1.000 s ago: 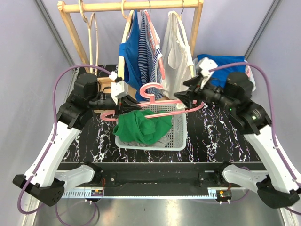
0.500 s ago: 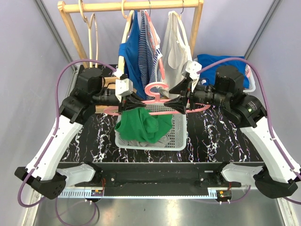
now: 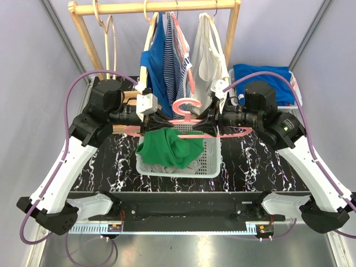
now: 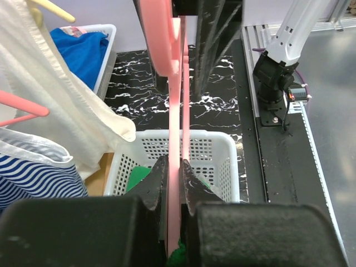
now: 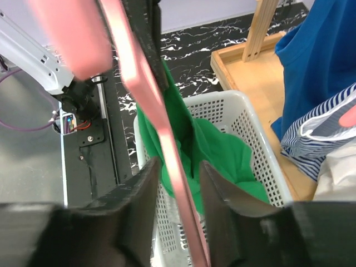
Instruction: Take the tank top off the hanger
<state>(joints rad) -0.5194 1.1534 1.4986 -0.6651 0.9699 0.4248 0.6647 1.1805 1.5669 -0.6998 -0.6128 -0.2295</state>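
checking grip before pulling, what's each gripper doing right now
Left gripper: closed on the pink hanger.
Right gripper: open, fingers either side of the hanger.

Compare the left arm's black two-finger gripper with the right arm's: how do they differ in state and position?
The left gripper is clamped shut on the pink plastic hanger; the right gripper straddles its bar with gaps either side. The left gripper sits left of the hook, the right gripper right of it. Both are black and hover over the white perforated plastic basket.
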